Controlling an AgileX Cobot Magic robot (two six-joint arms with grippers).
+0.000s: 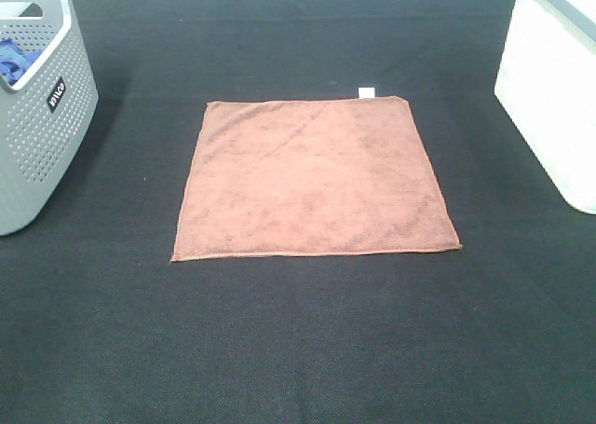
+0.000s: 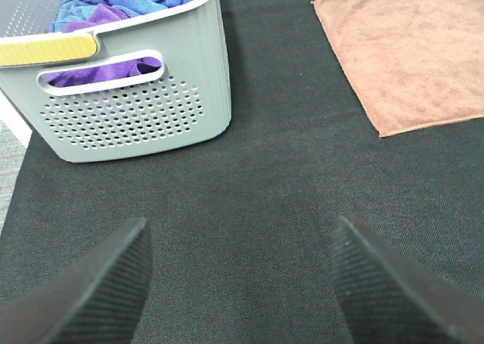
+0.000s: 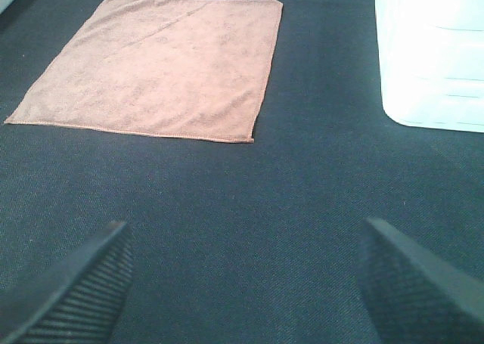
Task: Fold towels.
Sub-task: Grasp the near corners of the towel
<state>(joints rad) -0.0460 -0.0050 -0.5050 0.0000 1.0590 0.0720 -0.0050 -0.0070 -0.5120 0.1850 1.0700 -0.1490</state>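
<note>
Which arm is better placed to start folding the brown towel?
Probably right: the right end effector, open, faces the whole towel lying flat ahead. The left end effector faces the grey basket, with only a towel corner in view.

A small black label [image 1: 56,95] with white lettering sits on the side wall of the grey perforated basket [image 1: 42,163] at the left edge of the table [image 1: 298,349]. Its letters are too small to read reliably. The white tag [image 1: 366,92] on the far edge of the towel [image 1: 312,177] shows no legible print.
</note>
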